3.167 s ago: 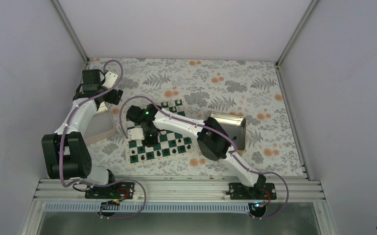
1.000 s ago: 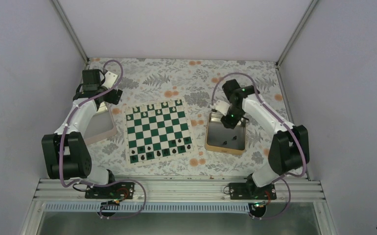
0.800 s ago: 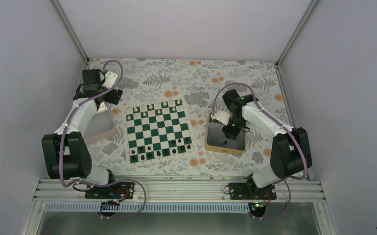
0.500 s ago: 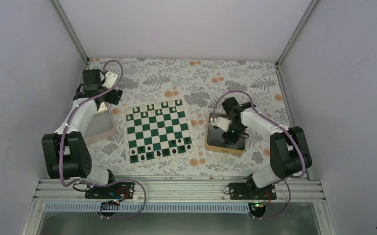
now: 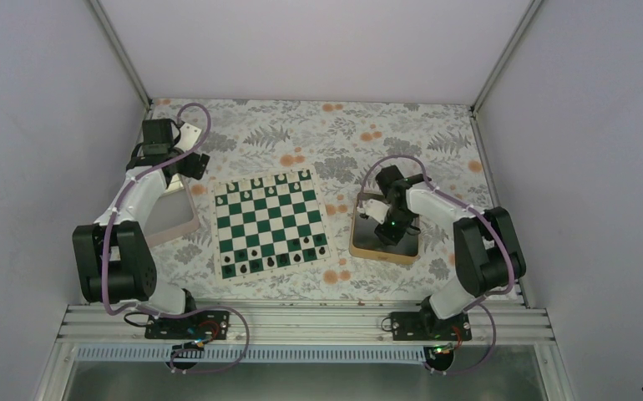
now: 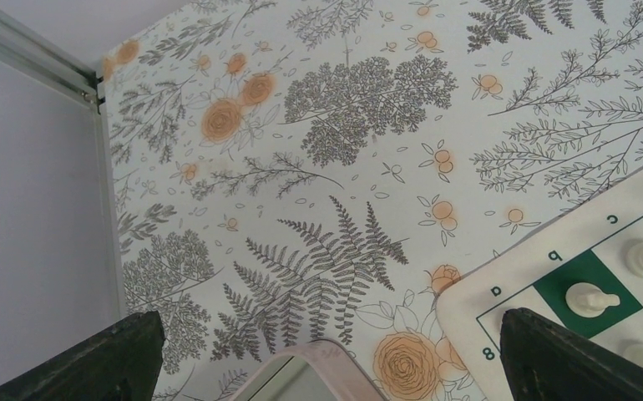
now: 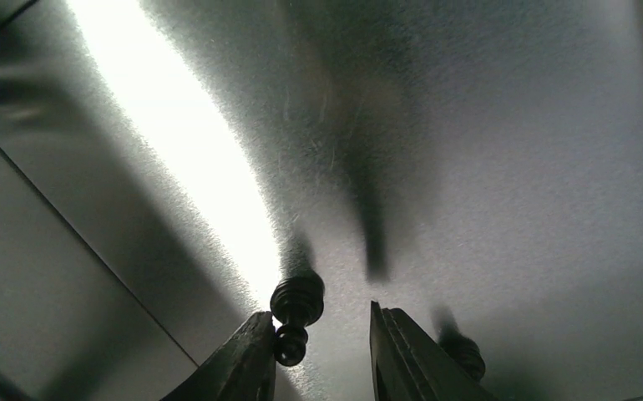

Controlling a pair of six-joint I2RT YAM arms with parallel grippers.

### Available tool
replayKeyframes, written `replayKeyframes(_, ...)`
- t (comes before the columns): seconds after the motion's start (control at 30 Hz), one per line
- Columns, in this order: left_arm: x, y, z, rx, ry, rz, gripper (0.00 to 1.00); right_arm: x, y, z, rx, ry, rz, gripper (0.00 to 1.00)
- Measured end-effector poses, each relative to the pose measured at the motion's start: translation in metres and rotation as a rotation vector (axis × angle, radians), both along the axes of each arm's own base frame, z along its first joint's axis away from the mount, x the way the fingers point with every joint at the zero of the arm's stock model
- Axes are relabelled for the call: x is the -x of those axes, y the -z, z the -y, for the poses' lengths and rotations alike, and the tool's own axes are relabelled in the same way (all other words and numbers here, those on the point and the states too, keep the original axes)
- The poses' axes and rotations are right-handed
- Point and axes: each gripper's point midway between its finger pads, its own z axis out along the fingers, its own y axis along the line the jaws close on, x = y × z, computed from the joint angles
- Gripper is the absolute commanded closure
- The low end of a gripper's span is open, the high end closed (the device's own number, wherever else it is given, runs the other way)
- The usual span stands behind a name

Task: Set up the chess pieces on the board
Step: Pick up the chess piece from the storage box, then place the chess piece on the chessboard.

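The board (image 5: 268, 219) lies mid-table, with black chess pieces (image 5: 273, 256) on its two near rows. My right gripper (image 5: 389, 225) is down inside the gold tray (image 5: 360, 244). In the right wrist view it (image 7: 322, 334) is open, its jaws a small gap apart. A black pawn (image 7: 296, 311) lies between them against the left finger (image 7: 247, 359). Another black piece (image 7: 466, 352) lies just outside the right finger. My left gripper (image 5: 181, 162) hovers wide open and empty beyond the board's far left corner (image 6: 502, 294).
White pieces (image 5: 270, 179) line the board's far row; three show in the left wrist view (image 6: 590, 298). A pinkish-rimmed tray (image 5: 191, 224) sits left of the board, its corner (image 6: 318, 361) under the left gripper. Walls close the sides and back.
My right arm left the board, swung right to the gold tray and came down into it, jaws now around a black pawn. The left arm has hardly moved.
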Motion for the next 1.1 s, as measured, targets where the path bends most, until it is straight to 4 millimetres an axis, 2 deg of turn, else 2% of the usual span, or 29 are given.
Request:
replayKeyframes(0.27,0.000,0.001,-0.001,-0.003,-0.003,-0.002,0.00,-0.001,0.000,-0.002,-0.010,-0.001,0.005,0.91)
replayKeyframes(0.43,0.000,0.000,-0.001,-0.003,-0.003,-0.001,0.00,-0.001,-0.005,-0.001,-0.004,0.001,0.005,0.95)
replayKeyframes(0.57,0.000,0.000,-0.001,-0.003,-0.004,-0.001,0.00,-0.013,-0.028,-0.005,-0.007,-0.004,0.046,0.96)
replayKeyframes(0.77,0.000,0.001,-0.001,-0.003,-0.004,-0.002,0.00,-0.054,-0.087,-0.023,-0.018,-0.032,0.196,0.95)
replayKeyframes(0.83,0.000,0.000,-0.001,-0.003,-0.004,-0.001,0.00,-0.067,-0.106,-0.036,-0.024,-0.060,0.246,0.95)
replayKeyframes(0.9,0.000,0.000,-0.001,-0.004,-0.004,-0.002,0.00,-0.077,-0.120,-0.058,-0.030,-0.111,0.281,0.95)
replayKeyframes(1.0,0.000,0.000,0.000,-0.005,-0.002,-0.002,0.00,-0.086,-0.127,-0.107,-0.052,-0.219,0.309,0.94)
replayKeyframes(1.1,0.000,0.001,0.002,-0.007,0.001,-0.002,0.00,-0.084,-0.123,-0.154,-0.072,-0.328,0.312,0.94)
